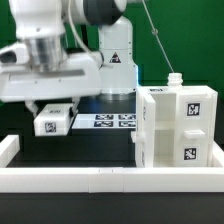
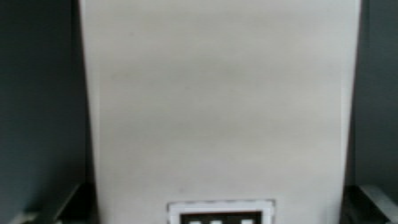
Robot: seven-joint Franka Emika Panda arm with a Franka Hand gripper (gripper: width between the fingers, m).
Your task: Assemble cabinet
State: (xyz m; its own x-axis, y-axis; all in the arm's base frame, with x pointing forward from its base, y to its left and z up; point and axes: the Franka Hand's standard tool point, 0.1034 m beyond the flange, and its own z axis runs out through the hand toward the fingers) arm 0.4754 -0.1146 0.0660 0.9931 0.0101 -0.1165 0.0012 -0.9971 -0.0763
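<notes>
The gripper pinches a smooth, flat-faced white plastic drawer block, jaws wide across its sides, while the cabinet, a tall boxy white plastic shell with square black-and-white tags, stands upright on the dark table at the exterior view's right.

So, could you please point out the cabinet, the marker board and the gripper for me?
cabinet [image 1: 158, 128]: exterior view, a plain white wall.
marker board [image 1: 112, 121]: exterior view, its tagged top face.
gripper [image 1: 52, 112]: exterior view, midway between its fingertips.
</notes>
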